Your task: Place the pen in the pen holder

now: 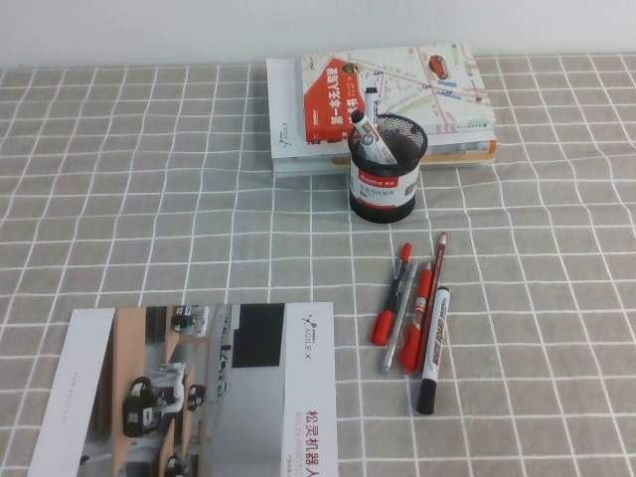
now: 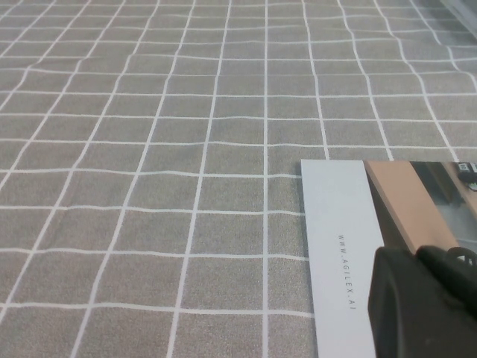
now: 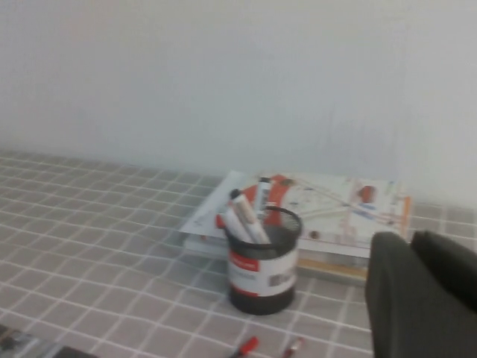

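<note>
The pen holder (image 1: 387, 171) is a black mesh cup with a red-and-white band, standing in front of a book stack. The pen (image 1: 374, 136), a thick marker with a black cap and a greyish-white printed barrel, leans inside it, cap end up. A second black-capped marker (image 1: 371, 97) stands behind it in the cup. The right wrist view shows the holder (image 3: 262, 270) and the pen (image 3: 244, 218) too. My right gripper (image 3: 410, 240) is shut and empty, well back from the holder. My left gripper (image 2: 426, 257) is shut and empty over a brochure. Neither arm shows in the high view.
A stack of books (image 1: 397, 94) lies behind the holder. A white marker with bold black lettering (image 1: 432, 348), red-capped pens (image 1: 391, 298) and a slim red pencil (image 1: 435, 283) lie at front right. A brochure (image 1: 199, 397) lies at front left, also in the left wrist view (image 2: 339, 246).
</note>
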Action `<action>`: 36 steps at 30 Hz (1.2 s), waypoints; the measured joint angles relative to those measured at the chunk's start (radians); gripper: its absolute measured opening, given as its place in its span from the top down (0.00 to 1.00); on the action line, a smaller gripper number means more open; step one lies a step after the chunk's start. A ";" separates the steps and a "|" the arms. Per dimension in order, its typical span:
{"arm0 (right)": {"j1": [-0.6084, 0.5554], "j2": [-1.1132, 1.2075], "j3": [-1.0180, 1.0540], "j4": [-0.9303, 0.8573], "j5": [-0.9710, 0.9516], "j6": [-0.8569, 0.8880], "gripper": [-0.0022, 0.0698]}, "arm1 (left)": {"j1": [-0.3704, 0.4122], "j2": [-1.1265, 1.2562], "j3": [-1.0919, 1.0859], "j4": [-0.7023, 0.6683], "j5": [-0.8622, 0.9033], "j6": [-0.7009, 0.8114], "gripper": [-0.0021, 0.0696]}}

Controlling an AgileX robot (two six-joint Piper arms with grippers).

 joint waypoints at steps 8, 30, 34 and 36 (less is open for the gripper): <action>0.000 -0.292 0.049 -0.066 0.287 0.011 0.99 | 0.000 0.000 0.000 0.000 0.000 0.000 0.98; 0.000 -0.419 0.340 0.410 0.323 -0.222 0.99 | 0.000 0.000 0.000 0.000 0.000 0.000 0.98; -0.004 -0.419 0.357 0.417 0.366 -0.228 0.99 | 0.000 0.000 0.000 0.000 0.000 0.000 0.98; -0.020 -0.419 0.363 0.409 0.389 -0.230 0.99 | 0.000 0.000 0.000 0.000 0.000 0.000 0.98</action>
